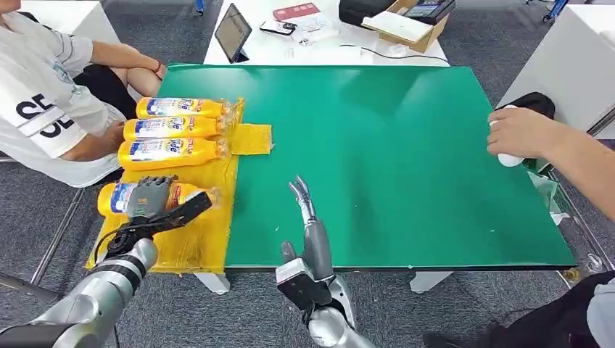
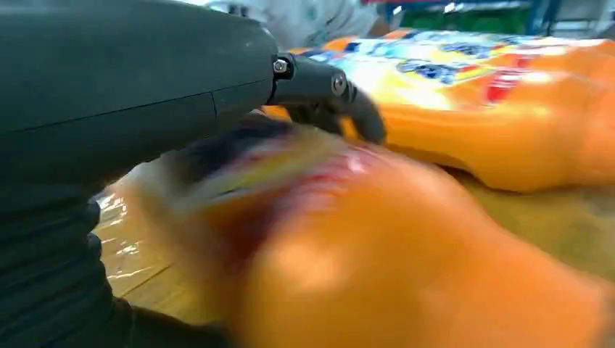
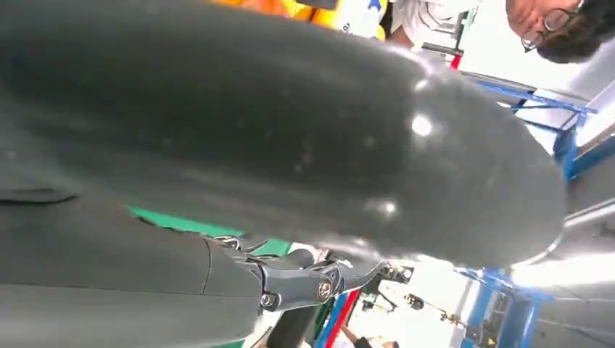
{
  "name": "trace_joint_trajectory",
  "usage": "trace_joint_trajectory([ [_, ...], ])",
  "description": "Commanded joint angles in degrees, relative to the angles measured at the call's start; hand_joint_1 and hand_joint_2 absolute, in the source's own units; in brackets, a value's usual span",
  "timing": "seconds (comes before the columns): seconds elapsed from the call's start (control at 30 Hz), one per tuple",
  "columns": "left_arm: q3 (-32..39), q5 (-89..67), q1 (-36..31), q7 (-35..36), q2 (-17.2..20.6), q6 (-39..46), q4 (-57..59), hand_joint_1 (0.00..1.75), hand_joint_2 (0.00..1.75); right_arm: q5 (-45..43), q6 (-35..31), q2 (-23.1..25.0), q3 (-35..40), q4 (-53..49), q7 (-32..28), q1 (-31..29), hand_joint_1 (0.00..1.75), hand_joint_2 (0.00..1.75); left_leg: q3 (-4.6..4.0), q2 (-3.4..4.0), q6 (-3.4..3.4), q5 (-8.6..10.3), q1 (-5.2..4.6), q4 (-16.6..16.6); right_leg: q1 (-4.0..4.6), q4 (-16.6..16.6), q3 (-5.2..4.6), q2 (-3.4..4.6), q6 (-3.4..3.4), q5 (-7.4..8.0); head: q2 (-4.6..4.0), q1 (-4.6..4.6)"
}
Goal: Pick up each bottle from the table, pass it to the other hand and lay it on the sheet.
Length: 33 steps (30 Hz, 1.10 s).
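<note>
Far left, seated beside the tabletop (image 1: 406, 159): a person in a white printed shirt (image 1: 43, 101), forearm resting near the yellow sheet (image 1: 196, 239).

On the sheet, at the green tabletop's left edge: three orange bottles lying on their sides in a row, caps toward the middle of the tabletop — far bottle (image 1: 181, 107), middle bottle (image 1: 174, 127), near bottle (image 1: 170, 151), each just beside the next. A small flap of the sheet (image 1: 252, 138) sticking out onto the green by the caps.

Nearer the robot, still on the sheet: a fourth bottle (image 1: 116, 197), also on its side, apart from the row. Left hand (image 1: 156, 199) open over its middle, fingers spread across the label — not gripping it. In the left wrist view, the same bottle (image 2: 406, 268) blurred and close, a dark fingertip (image 2: 362, 116) over it, the near bottle of the row (image 2: 508, 109) just beyond on the sheet (image 2: 537, 225).

Centre, at the front edge of the tabletop: right hand (image 1: 308, 225) held over the green, fingers straight and pointing away from the robot, holding nothing. Right wrist view mostly dark cover, fingers (image 3: 312, 283) extended.

Behind the green surface: a white table with a tablet (image 1: 233, 32), a phone (image 1: 278, 27) and a cardboard box (image 1: 413, 25).

Far right: another person's hand (image 1: 523, 132) resting on a white object (image 1: 510, 159) at the tabletop's edge.
</note>
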Motion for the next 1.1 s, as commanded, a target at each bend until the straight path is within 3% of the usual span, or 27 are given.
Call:
trace_joint_trajectory([
  [0.03, 3.89, 3.17, 0.02, -1.58, -1.62, -5.72, 4.47, 0.00, 0.00, -0.37, -0.07, -1.06, -0.81, 3.15, 0.63, -0.70, 0.00, 0.00, 0.12, 0.00, -0.01, -0.01, 0.01, -0.06, 0.01, -0.07, 0.13, 0.00, -0.04, 0.00, -0.02, 0.00],
  [0.5, 3.66, 7.42, -0.30, -6.08, -2.14, -12.03, 4.02, 0.00, 0.00, -0.56, -0.58, -0.87, -1.24, 3.98, 0.53, -0.43, 0.00, 0.00, 0.13, 0.03, -0.03, 0.00, -0.02, -0.05, -0.02, -0.03, 0.12, 0.03, -0.05, -0.01, 0.00, 0.00],
  [0.7, 7.26, 23.18, 0.48, -17.08, -2.43, -23.72, -0.87, 0.00, 0.00, -0.38, -0.19, -1.23, -1.80, 5.24, 0.35, -0.36, 0.00, 0.00, 0.17, 0.03, -0.02, 0.01, -0.01, -0.08, -0.01, -0.09, 0.18, 0.03, -0.06, 0.01, 0.00, 0.00],
  [0.87, 7.27, 33.53, 2.09, -20.88, -2.42, -25.86, -6.58, 0.00, 0.00, -0.08, 0.22, -1.19, -2.05, 5.93, 0.83, -0.50, 0.00, 0.00, 0.17, 0.01, -0.02, 0.01, -0.02, -0.06, -0.02, -0.07, 0.18, 0.02, -0.05, 0.01, 0.00, 0.02],
  [1.0, 5.67, 41.26, 4.32, -22.23, -3.06, -23.83, -12.62, 0.00, 0.00, 0.45, 0.60, -1.11, -1.85, 6.32, 1.21, -0.63, 0.00, 0.00, 0.17, 0.05, -0.06, -0.02, 0.03, -0.06, 0.03, -0.08, 0.18, 0.06, -0.12, 0.00, 0.00, 0.02],
  [1.1, 9.33, 52.39, 7.25, -27.93, -6.92, -13.65, -20.93, 0.00, 0.00, 0.37, 1.12, -1.80, -0.89, 8.18, 1.47, -1.72, 0.00, 0.00, 0.03, 0.00, -0.05, -0.01, 0.03, -0.03, 0.04, -0.06, 0.04, 0.00, -0.08, -0.01, 0.00, 0.00],
])
